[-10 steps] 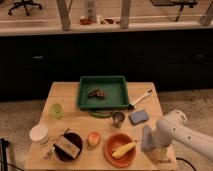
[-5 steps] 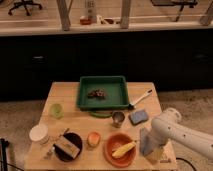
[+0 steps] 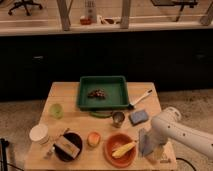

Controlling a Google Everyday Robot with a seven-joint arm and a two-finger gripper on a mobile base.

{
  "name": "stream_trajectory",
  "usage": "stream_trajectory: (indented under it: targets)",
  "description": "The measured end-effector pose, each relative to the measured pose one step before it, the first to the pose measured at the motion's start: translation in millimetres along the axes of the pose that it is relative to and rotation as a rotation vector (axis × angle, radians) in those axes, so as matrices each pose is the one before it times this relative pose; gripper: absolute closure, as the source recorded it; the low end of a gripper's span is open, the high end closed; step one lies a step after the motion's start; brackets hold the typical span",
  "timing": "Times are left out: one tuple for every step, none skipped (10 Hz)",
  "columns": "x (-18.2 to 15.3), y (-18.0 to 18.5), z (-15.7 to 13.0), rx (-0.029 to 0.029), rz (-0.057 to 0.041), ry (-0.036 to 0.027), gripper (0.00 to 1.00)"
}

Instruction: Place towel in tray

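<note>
A green tray (image 3: 119, 92) stands at the back middle of the wooden table (image 3: 65, 100), with a small dark clump (image 3: 96, 93) inside it. A grey-blue towel (image 3: 144, 140) is at the front right of the table, next to the orange bowl. My white arm comes in from the right. Its gripper (image 3: 151, 148) is low over the front right corner, right at the towel. I cannot tell whether it holds the towel.
An orange bowl (image 3: 114, 156) holds a banana (image 3: 123, 148). A blue sponge (image 3: 138, 116), a metal cup (image 3: 118, 118) and a white brush (image 3: 139, 98) lie right of the tray. A peach (image 3: 93, 138), a black bowl (image 3: 76, 140), a white cup (image 3: 38, 133) and a green cup (image 3: 56, 110) are on the left.
My arm has hardly moved, keeping the gripper low at the towel at the table's front right. The other objects have not moved.
</note>
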Motion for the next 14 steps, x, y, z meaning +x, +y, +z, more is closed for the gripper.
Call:
stream_trajectory:
  targets:
    - [1.43,-0.13,0.40,0.00537,0.00412,-0.00282,0.24]
    - [0.99,1.31,0.81,0.00567,0.00275,-0.00273,0.33]
    - [0.95,-0.39,0.24,0.00490,-0.00144,0.00170,0.41]
    - [0.05,-1.05,0.49,0.00353,-0.00134,-0.00163,0.51]
    - [-0.61,-2.62,0.09,0.00449,-0.00258,-0.00341,0.63]
    - [0.25,-0.12,0.32,-0.00365,-0.00065,-0.00128,0.73]
    - [-0.48,-1.11,-0.03,-0.00153,-0.00115,-0.00187,0.83]
    - [-0.10,-0.19,-0.57,-0.00041,0.00064,-0.00054,0.93]
    - [0.23,0.75,-0.45,-0.00159,0.00001,0.00021,0.99]
    - [2.38,4.27,0.99,-0.00800,0.00446,0.00173,1.00]
    - [0.65,-0.10,0.13,0.00066,-0.00046,0.00150,1.00]
    - [2.01,-4.88,-4.42,0.00490,0.00003,0.00409,1.00]
    - [3.53,-4.36,-7.41,0.00729,0.00200,0.00625,1.00]
    - [2.94,-2.99,-7.85,0.00693,0.00264,0.00453,1.00]
